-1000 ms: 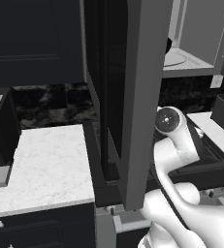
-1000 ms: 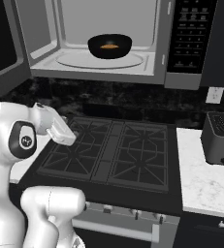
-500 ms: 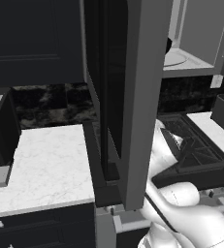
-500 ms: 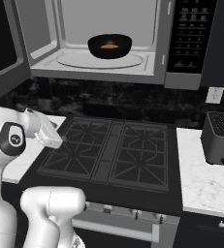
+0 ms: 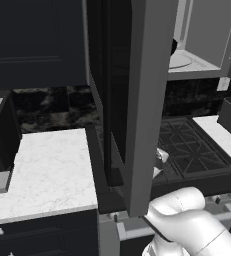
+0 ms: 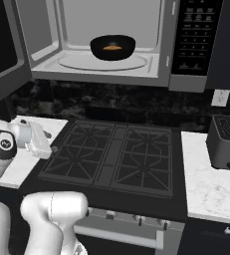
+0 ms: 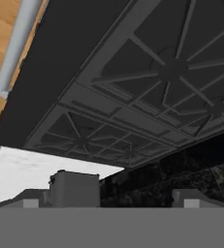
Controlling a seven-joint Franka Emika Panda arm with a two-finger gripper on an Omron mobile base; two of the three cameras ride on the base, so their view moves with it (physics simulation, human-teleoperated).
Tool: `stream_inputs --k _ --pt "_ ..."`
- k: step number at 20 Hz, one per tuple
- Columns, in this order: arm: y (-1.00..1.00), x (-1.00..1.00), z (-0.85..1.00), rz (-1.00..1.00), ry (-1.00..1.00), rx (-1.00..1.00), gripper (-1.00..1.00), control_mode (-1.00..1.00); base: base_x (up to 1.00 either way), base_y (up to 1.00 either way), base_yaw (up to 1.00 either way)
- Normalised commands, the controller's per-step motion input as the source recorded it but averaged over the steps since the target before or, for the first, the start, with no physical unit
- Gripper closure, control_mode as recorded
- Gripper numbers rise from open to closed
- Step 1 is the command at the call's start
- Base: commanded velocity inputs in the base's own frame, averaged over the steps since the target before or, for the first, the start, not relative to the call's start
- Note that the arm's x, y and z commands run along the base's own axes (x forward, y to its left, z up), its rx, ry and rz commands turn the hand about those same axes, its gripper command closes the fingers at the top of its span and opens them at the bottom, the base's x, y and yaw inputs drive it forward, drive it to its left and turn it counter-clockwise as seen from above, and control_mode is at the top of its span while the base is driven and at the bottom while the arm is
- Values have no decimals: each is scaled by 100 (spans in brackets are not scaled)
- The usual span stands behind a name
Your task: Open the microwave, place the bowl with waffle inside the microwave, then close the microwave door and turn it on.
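The bowl [image 6: 112, 47] sits inside the microwave [image 6: 111, 42], resting on the round turntable toward the back of the light grey cavity, and the waffle [image 6: 112, 48] lies in it as a small golden-brown patch just below the black rim. The microwave door [image 5: 137, 100] stands wide open — in the left base view it is seen nearly edge-on, a tall grey-framed dark panel that hides most of the cavity behind it, while in the right base view its edge shows at the far left of the appliance. To the right of the cavity is the dark control panel [image 6: 192, 37]. Below the microwave lies the stove [image 6: 114, 159] with its black grates, flanked by a white marbled counter [image 5: 42, 175] on the left and more of the same on the right, where a dark toaster [image 6: 227, 142] stands. The end effector [image 6: 51, 148] hangs low over the left edge of the stove, near where it meets the counter, well below and apart from the bowl; its jaws are spread wide with nothing between them, and the hand view looks past the two finger tips [image 7: 74, 189] at the stove grates and a corner of the counter.
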Motion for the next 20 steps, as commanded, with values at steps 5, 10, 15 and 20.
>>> stream_inputs --k 5,10,15,20 --pt "26 9 -37 -6 0 -1 -100 -100 0 0 0" --pt "78 0 -9 -9 -7 -2 -100 -100 0 0 0" --pt "91 0 0 -14 -17 -3 -100 -100 0 0 0" --pt "85 -5 0 -16 -27 -1 -100 -100 0 0 0"
